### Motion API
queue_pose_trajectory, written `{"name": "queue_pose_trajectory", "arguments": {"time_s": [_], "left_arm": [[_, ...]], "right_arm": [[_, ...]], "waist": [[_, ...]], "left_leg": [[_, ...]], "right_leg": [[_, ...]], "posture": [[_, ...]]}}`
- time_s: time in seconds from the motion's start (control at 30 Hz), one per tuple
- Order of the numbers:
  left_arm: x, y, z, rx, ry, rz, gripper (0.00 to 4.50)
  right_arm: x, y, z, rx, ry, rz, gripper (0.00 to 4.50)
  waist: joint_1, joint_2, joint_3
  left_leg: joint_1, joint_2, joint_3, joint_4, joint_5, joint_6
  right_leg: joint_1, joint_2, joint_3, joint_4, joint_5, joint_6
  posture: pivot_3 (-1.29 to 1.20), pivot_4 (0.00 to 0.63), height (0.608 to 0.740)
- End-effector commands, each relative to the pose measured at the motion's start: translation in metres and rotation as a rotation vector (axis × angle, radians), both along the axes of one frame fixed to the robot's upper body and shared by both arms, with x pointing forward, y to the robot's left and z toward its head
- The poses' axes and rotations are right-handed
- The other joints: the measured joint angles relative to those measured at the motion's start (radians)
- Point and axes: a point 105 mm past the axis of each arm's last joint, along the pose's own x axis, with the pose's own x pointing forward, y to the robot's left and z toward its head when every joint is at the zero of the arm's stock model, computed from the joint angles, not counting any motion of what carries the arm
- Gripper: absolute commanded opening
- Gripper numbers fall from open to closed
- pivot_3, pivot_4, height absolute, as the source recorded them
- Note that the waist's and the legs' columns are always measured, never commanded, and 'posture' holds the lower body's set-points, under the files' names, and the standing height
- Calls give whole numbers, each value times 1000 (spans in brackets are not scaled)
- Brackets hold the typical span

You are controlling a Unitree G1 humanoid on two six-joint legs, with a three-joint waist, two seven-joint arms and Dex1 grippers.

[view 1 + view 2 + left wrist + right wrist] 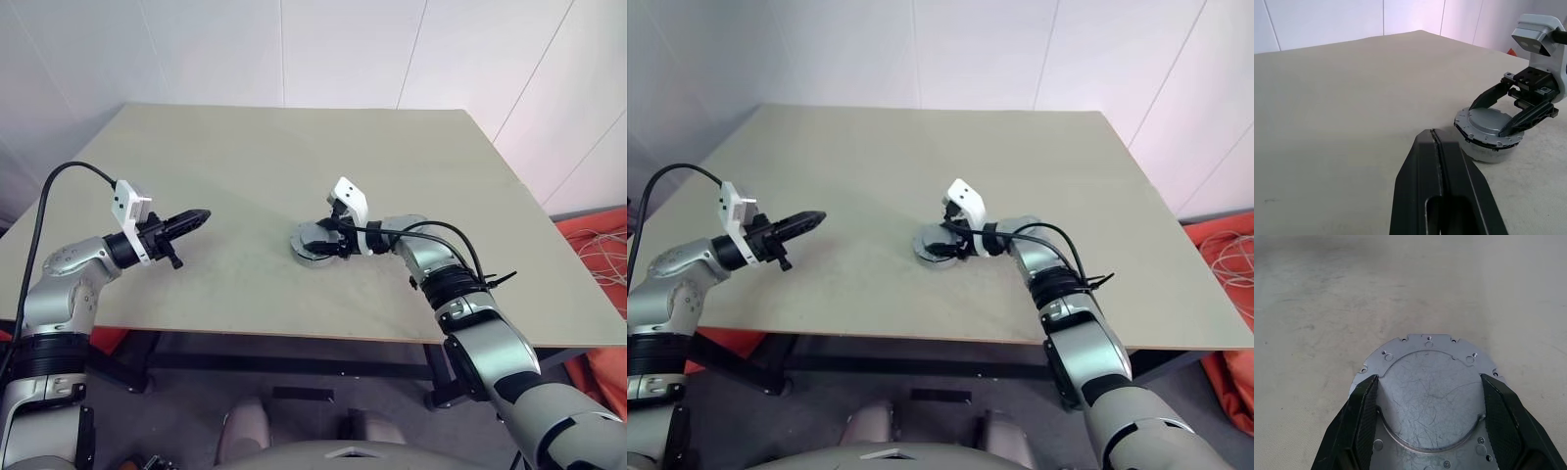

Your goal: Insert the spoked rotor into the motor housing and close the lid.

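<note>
Right wrist view, hand (1430, 396) straddling lid (1427, 396)

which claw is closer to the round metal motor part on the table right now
Right. The right claw straddles the motor part, fingers open either side of its top. The left claw hangs shut, well off to its side.

Silver arms, black cables, white wrist cameras

fingers (1364, 426) astride silver lid (1427, 396)
</note>
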Motion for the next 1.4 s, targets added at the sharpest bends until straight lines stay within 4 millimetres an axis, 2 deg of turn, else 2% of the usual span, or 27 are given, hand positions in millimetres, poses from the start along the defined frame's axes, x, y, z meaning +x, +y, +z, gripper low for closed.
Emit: {"name": "queue_pose_trajectory", "arguments": {"time_s": [0.03,0.57,1.17,1.4], "left_arm": [[-1,0,13,2,-44,-5,0],[-1,0,13,0,-40,-4,0],[-1,1,13,1,-36,-5,0],[-1,0,14,2,-36,-9,0]], "right_arm": [[4,5,25,41,-77,19,3109],[2,4,7,-43,-81,14,3109],[1,4,4,-52,-74,25,3109],[0,-1,-13,-137,-60,18,3109]], "waist": [[0,0,0],[0,0,0],[-1,0,0],[-1,0,0]], "left_leg": [[0,0,0,0,0,0],[-1,0,0,0,0,0],[-1,0,0,0,0,0],[0,0,0,0,0,0]], "right_leg": [[0,0,0,0,0,0],[-1,0,0,0,0,0],[-1,0,0,0,0,0],[-1,0,0,0,0,0]], "posture": [[0,0,740],[0,0,740],[0,0,740],[0,0,740]]}}
